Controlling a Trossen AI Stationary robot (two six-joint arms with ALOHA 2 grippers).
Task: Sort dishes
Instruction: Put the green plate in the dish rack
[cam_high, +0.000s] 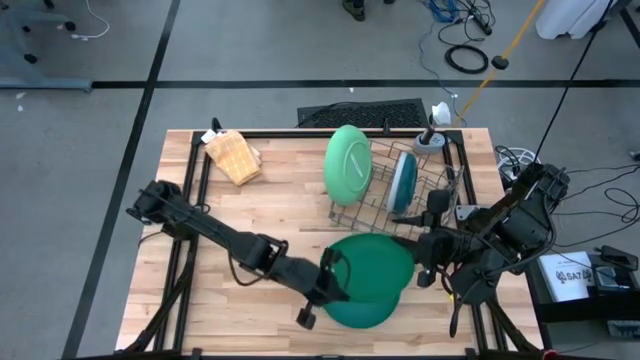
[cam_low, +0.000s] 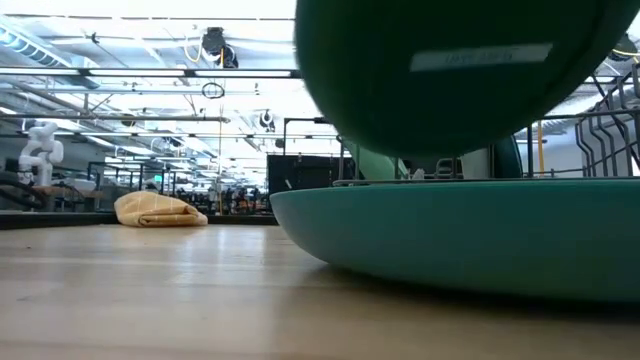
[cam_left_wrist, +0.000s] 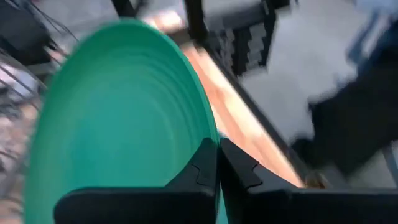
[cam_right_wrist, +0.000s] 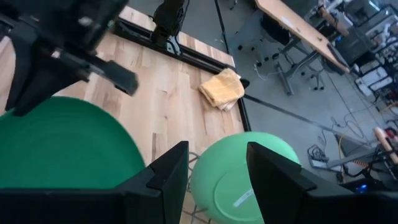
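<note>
We are partway through the sorting, as we judge it. Two dishes already stand on edge in the wire rack (cam_high: 400, 190) at the far right of the table (cam_high: 270, 200): the large light green plate (cam_high: 347, 165) at the rack's left end and the smaller dark teal plate (cam_high: 403, 182) a few slots to its right. Two more are not yet racked. The large dark green plate (cam_high: 372, 268) is lifted clear of the table at the near middle, and we see the left gripper (cam_left_wrist: 217, 163) pinched closed on its rim, so that plate looks to be the step in hand. Beneath it another teal-green plate (cam_low: 470, 230) lies flat on the wood, near the front edge, waiting its turn. We cannot find the small pale plate in any view. The right gripper (cam_right_wrist: 216, 163) hovers just right of the lifted plate, between it and the rack, with its fingers partly open and nothing between them. The tan cloth (cam_high: 233, 155) lies well apart at the far left and plays no part. What remains, we think, is slotting the held plate, then the flat one.
</note>
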